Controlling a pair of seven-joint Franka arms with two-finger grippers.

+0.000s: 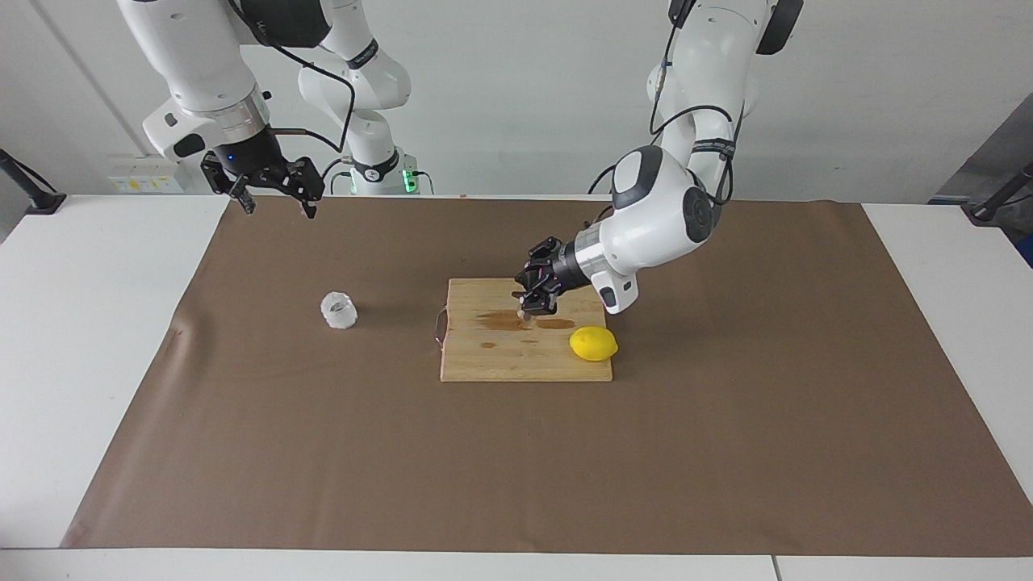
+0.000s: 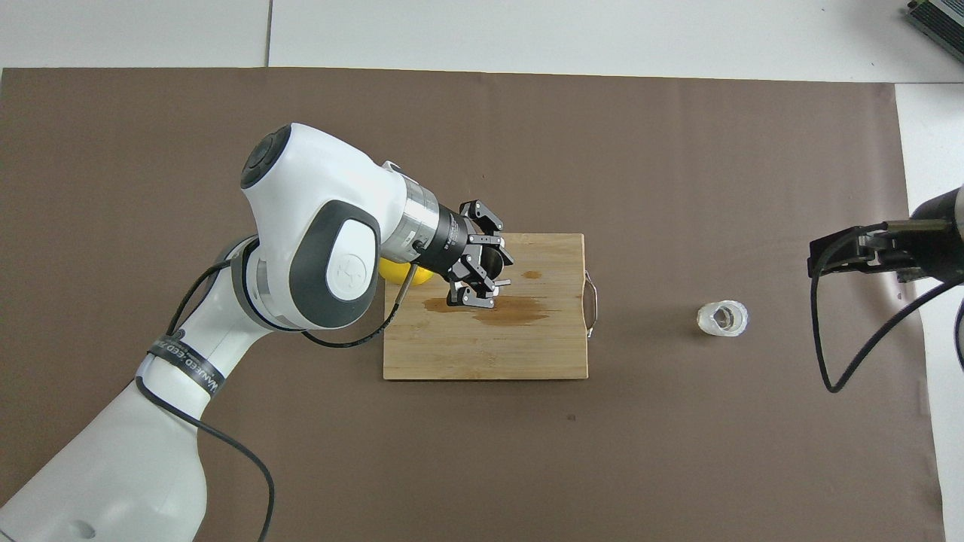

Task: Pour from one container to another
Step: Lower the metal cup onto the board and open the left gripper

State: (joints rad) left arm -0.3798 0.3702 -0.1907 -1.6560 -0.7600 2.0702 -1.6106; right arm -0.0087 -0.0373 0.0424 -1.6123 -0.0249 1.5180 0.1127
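Holding the jigger [image 1: 526, 313] tight, your left gripper [image 1: 533, 305] hangs over the board [image 1: 484, 363]; your right gripper [image 1: 274, 206], open, waits at two o'clock from the glass cup [image 1: 339, 310].

Left claw [image 1: 533, 305] clamped, arm extended low, right claw [image 1: 274, 194] spread, raised, waiting

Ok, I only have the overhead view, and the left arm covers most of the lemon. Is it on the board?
Observer: Yes, the lemon lies on the cutting board, at its corner toward the left arm's end.
Operator: Is the left gripper touching the board?
Observer: Seemingly not: the left gripper, shut on the jigger, hangs low over the wet stain.
Operator: The right gripper?
Observer: The right gripper waits open and empty, high over the edge of the mat, away from the glass cup.
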